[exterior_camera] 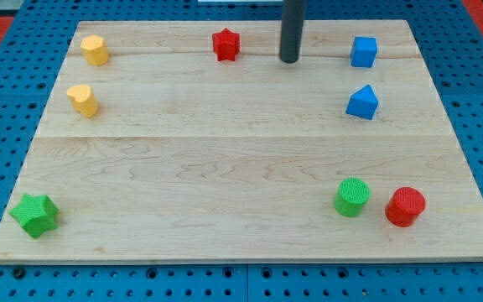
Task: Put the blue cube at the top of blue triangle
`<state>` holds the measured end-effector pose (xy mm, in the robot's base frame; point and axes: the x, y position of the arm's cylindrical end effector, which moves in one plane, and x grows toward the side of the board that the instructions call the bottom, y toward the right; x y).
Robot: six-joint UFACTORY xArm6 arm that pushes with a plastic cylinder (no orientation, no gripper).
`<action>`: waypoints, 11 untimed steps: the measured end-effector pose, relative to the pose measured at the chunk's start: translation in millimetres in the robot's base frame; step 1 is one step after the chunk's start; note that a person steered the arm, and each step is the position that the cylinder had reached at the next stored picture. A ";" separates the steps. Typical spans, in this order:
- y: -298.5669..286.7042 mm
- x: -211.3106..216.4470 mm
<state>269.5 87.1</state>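
Note:
The blue cube [363, 51] sits near the board's top right. The blue triangle [362, 102] lies just below it, with a small gap between them. My tip [288, 60] is the lower end of the dark rod, standing to the left of the blue cube and apart from it, between the cube and the red star [225, 44]. It touches no block.
A yellow hexagon block [95, 49] and a yellow heart-like block [82, 99] sit at the left. A green star [35, 215] is at the bottom left. A green cylinder [352, 197] and a red cylinder [405, 206] stand at the bottom right. The wooden board [241, 168] lies on blue pegboard.

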 end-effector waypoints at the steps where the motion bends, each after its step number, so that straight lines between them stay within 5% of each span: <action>1: 3.8 -25.0; 2: 78.2 -27.8; 3: 89.1 -49.1; 5: 85.4 26.0; 6: 82.1 -36.2; 7: 148.3 -31.9; 9: 87.5 1.9; 11: 33.6 -35.6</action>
